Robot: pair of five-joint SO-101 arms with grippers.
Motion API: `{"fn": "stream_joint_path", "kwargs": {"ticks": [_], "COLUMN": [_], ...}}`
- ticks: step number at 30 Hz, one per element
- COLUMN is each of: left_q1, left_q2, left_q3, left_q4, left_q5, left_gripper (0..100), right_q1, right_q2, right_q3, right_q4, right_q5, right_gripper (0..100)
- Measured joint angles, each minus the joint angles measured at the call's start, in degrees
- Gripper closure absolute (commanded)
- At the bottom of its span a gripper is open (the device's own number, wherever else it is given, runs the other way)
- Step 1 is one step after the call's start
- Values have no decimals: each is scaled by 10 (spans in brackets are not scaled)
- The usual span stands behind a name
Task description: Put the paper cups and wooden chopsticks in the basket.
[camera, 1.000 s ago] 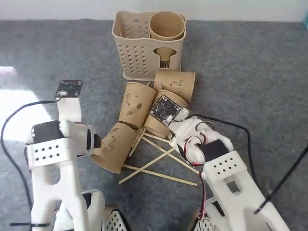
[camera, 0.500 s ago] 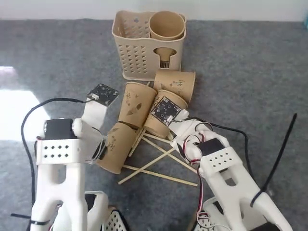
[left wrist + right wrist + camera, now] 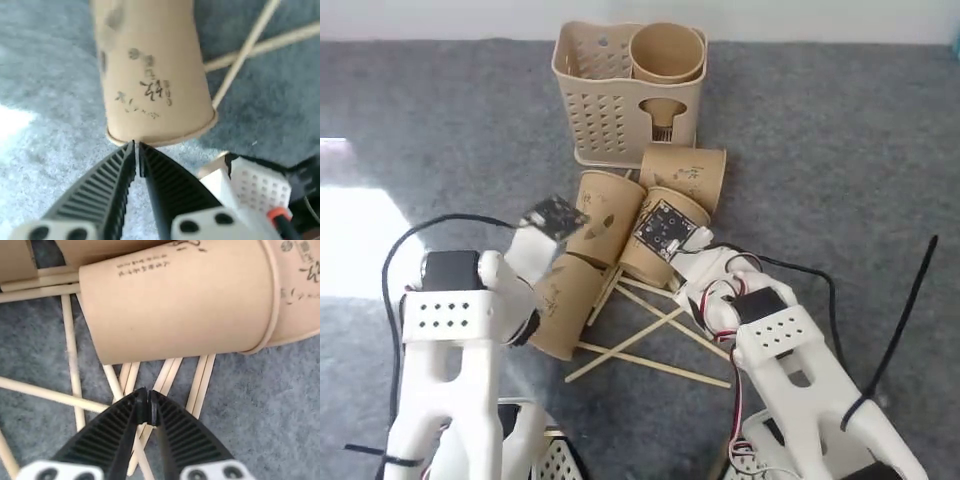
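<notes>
While left tool (image 3: 136, 146) sits closed, empty, at cup (image 3: 150, 70) rim | right tool (image 3: 148, 401) closed above chopsticks (image 3: 71, 355) | cup print unreadable | basket (image 3: 588, 110) top centre, second cup (image 3: 667, 50) inside

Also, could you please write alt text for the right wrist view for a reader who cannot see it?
The right gripper, jaws closed, is poised over scattered wooden chopsticks on grey carpet. Just beyond its tips, a paper cup lies on its side across them.
</notes>
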State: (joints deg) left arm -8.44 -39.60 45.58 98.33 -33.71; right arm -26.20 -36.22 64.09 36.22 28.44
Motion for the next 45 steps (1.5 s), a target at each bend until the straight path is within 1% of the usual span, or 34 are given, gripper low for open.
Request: {"fn": "stream_joint_path", "kwargs": {"ticks": [7,10,14,17,21,23,27,29,31,33,34,37,40,42,45], "left_q1": [-1,-1,-1,-7,-57,-86,-125,-134,-136,-139,-139,-137,-115,-100,-55], "left_q2": [-11,-12,-12,-12,-5,-5,-5,-5,-5,-5,-5,-5,-5,-5,-5], "left_q3": [47,53,53,53,62,64,67,67,62,40,21,-49,-101,-104,-88], "left_q4": [0,0,-2,-50,-157,-210,-315,-344,-349,-328,-301,-172,-38,-11,-2], "left_q5": [-110,-125,-127,-127,-126,-102,-7,38,72,96,101,96,23,-7,-13], "left_gripper": [989,989,988,988,988,988,988,988,988,988,988,990,990,990,990], "right_q1": [0,0,0,0,0,0,0,0,0,0,0,0,0,0,0], "right_q2": [2,2,2,2,2,2,2,2,2,2,2,2,2,2,2], "right_q3": [0,0,0,0,0,0,0,0,0,0,0,0,0,0,0], "right_q4": [-8,-8,-9,-9,-9,-9,-9,-9,-9,-9,-9,-9,-9,-9,-9], "right_q5": [0,0,0,0,0,0,0,0,0,0,0,0,0,0,0], "right_gripper": [991,991,991,991,991,991,991,991,991,991,991,991,991,991,991]}}
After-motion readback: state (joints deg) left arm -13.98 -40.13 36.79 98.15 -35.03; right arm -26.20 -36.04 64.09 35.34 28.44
